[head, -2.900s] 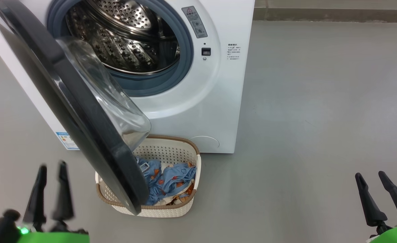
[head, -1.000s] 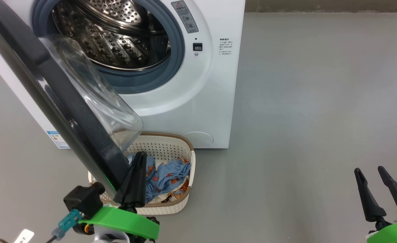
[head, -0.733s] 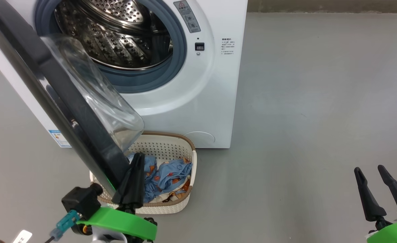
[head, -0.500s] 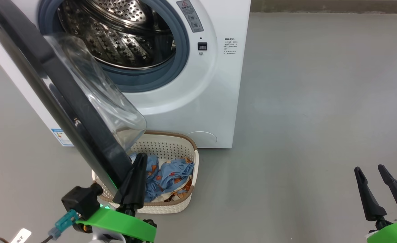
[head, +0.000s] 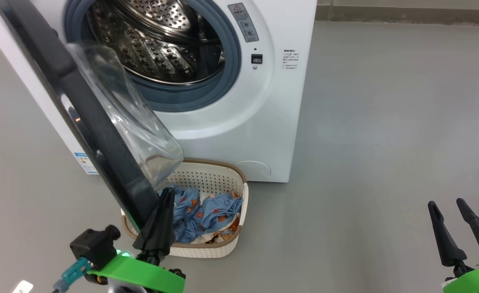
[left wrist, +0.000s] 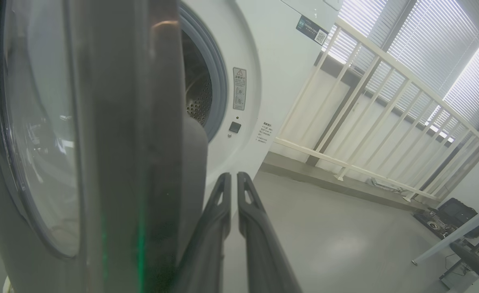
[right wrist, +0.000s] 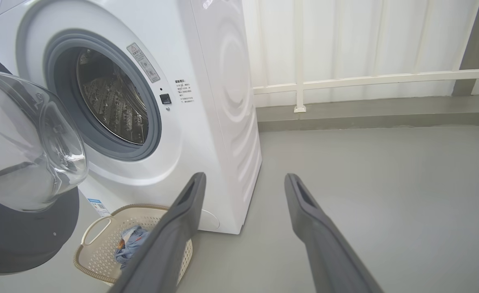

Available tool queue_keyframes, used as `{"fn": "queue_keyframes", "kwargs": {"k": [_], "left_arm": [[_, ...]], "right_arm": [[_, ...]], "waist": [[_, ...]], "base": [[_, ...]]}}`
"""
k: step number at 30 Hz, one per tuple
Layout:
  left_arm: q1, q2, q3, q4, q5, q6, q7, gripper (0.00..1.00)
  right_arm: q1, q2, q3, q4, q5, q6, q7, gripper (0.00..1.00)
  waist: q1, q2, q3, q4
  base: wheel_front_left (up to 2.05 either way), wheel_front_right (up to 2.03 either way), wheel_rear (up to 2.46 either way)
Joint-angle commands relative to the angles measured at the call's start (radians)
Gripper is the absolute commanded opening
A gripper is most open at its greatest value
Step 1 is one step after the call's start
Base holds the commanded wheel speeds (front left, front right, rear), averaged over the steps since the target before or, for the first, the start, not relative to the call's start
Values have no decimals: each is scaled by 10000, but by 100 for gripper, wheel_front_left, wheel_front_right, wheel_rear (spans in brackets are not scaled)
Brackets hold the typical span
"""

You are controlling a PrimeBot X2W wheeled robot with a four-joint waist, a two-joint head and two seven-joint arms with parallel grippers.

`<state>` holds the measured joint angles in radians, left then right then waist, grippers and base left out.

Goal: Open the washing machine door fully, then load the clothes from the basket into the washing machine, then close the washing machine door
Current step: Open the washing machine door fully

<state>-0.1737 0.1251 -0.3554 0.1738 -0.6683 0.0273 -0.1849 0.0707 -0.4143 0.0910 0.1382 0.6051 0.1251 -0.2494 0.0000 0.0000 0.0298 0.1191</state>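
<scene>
Washing machine door (head: 97, 126) just beside left fingers (head: 160, 224)

The left gripper (head: 167, 193) has been brought from the near left, jaws now closed, to the inner side of the washing machine door (head: 80, 110). The door has been swung slightly further left, uncovering more of the clothes (head: 206, 211).

Smooth grey floor (head: 386, 122) bearing two things

A big white front-loading washing machine (head: 239, 134) is standing on it, and a small cream-white perforated plastic basket (head: 206, 181) (brown woven-look rim) is sitting just before the machine's base.
</scene>
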Motion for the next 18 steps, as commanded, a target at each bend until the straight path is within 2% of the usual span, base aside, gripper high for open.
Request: {"fn": "queue_keyframes", "kwargs": {"k": [1, 18], "left_arm": [[-166, 323, 599, -246, -140, 163, -125, 0], [492, 665, 847, -666, -240, 490, -139, 0]], "right_arm": [[-63, -361, 70, -260, -171, 56, -124, 100], [125, -303, 18, -258, -165, 56, -124, 100]], "waist": [[0, 0, -3, 61], [0, 0, -261, 955]], "base": [[0, 0, 0], [0, 0, 0]]}}
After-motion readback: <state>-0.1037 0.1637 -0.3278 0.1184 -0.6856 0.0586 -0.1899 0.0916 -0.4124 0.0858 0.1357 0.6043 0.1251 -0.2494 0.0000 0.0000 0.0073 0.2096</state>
